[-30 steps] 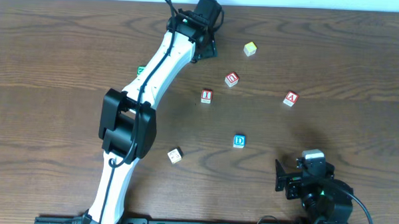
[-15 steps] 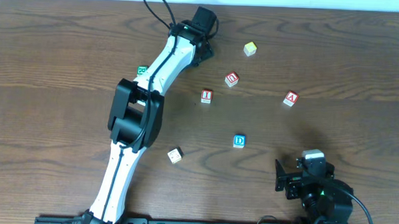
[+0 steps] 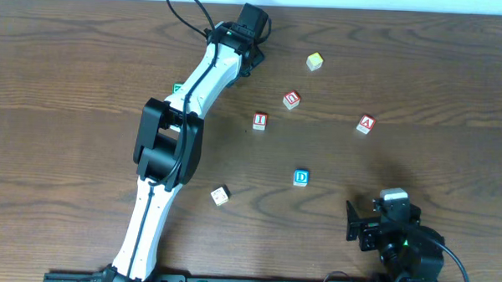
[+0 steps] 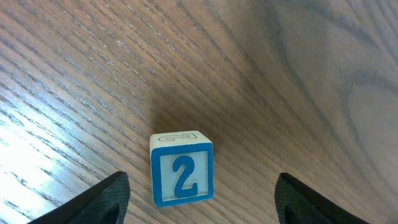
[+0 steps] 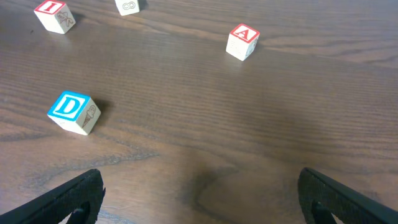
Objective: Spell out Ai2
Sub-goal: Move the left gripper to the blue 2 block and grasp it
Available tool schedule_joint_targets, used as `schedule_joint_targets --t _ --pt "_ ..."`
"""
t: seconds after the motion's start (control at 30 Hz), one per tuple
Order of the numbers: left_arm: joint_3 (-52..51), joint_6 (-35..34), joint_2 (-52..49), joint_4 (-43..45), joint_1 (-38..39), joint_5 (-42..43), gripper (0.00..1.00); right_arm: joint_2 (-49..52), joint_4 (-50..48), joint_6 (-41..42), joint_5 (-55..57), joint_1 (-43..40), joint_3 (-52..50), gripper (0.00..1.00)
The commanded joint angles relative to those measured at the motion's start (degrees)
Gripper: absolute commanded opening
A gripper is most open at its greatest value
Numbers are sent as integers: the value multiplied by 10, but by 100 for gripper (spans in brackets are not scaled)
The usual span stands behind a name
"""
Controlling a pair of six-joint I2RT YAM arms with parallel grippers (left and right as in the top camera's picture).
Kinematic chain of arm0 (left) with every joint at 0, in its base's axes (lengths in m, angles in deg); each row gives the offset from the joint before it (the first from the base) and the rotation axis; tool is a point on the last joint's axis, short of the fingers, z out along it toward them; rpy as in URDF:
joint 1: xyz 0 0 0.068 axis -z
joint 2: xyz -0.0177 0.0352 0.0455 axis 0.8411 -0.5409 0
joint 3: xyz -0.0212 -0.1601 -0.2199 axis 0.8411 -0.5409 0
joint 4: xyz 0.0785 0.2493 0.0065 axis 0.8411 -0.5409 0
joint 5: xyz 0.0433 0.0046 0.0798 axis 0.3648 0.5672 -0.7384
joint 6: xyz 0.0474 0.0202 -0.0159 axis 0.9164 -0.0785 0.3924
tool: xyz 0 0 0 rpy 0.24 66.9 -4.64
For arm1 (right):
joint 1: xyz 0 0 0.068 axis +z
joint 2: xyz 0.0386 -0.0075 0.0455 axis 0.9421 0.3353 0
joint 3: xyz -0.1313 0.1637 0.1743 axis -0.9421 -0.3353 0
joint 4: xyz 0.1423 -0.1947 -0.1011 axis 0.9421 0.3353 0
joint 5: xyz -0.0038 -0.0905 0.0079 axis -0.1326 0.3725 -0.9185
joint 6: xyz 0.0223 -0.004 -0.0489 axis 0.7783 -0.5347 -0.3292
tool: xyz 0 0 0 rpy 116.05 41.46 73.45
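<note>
**Ana:** Where the right arm sits folded at the near edge of the bench (image 3: 453, 98), how does its claw stand?

**Ben:** The right claw (image 5: 202, 196) is spread wide. Its fingers sit low in the two corners of the wrist view, and it holds nothing.

**Ana:** And just beyond it?

**Ben:** The "D" cube (image 5: 73, 112) lies closest, off to the claw's left. A pale cube (image 3: 221, 195) with a faint mark lies further left, near the left arm (image 3: 163, 146).

**Ana:** Mid-bench?

**Ben:** The "I" cube (image 3: 259, 120) and the "A" cube (image 3: 365, 123) lie about level with each other, well apart, letters up. Just past the "I" cube lies another red-lettered cube (image 3: 292, 99), and past that a yellow-green cube (image 3: 315, 61). A green-marked cube (image 3: 178, 88) peeks out from under the left arm.

**Ana:** And the last piece?

**Ben:** The "2" cube (image 4: 182, 174) stands at the far side, hidden below the wrist in the overhead view. The left wrist view shows it resting on the wood with its blue numeral facing the camera. It sits in the gap of the left claw (image 4: 200, 186), whose fingers are wide apart and touch neither side of it.
</note>
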Motion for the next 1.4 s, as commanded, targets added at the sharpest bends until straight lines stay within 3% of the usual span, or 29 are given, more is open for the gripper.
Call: schedule_joint_targets --t 0.0,0.37,0.73,0.83,1.0,1.17,1.37 --pt "8 -31 -10 -2 -2 -23 74 -3 1 9 -4 7 -3 99" --pt "7 -34 -11 -8 -15 -26 70 -3 1 9 -4 7 -3 99" --pt "8 -51 -29 -5 -19 32 70 -3 1 9 -4 7 -3 99" --pt "8 -51 -29 -6 -19 36 63 -3 1 9 -4 7 -3 99" --pt "8 -51 -29 -7 -21 36 37 -3 1 9 -4 7 -3 99" --pt "8 -48 -29 -15 -24 36 32 -3 1 9 -4 7 -3 99" --pt "13 2 -25 -40 -24 45 12 -3 1 9 -4 7 -3 99"
